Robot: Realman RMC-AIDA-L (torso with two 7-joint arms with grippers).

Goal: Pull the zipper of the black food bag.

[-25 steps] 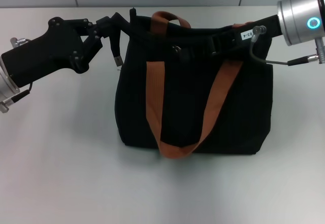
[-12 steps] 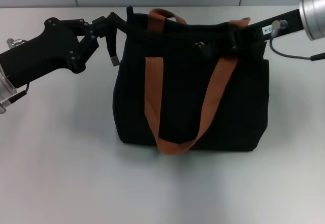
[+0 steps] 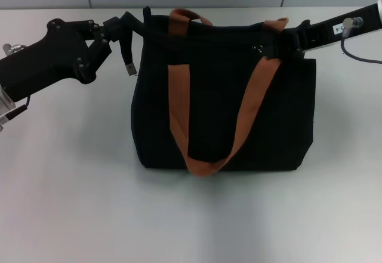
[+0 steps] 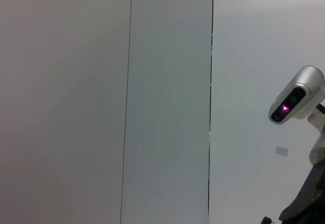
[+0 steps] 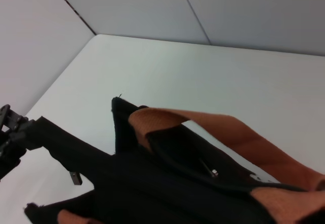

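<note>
While the zipper [image 3: 258,49] sits up on the top edge of the black food bag [image 3: 222,105], toward the robot's right end of the zip line, it looks like a small silver tab right next to the right gripper [image 3: 280,43], which reaches in from the right side with its fingers pressed together at that spot, so it seems to be pinching the tab, though the contact itself is dark and hard to make out. At the opposite end, the left gripper [image 3: 122,23] is clamped on a black fabric tail [image 3: 126,51] that hangs off the bag's corner, with a little metal tip dangling below. That hold makes sense as an anchor: with one end of the bag pinned, the zip line stays taut and the bag won't just slide along when the slider gets dragged. The bag lies on its back on the white table [image 3: 71,185], its orange-brown straps [image 3: 179,96] draped down the front face and one looping over the top. Judging by the tab's position, most of the zip run is probably already covered, but the opening isn't clearly visible.
</note>
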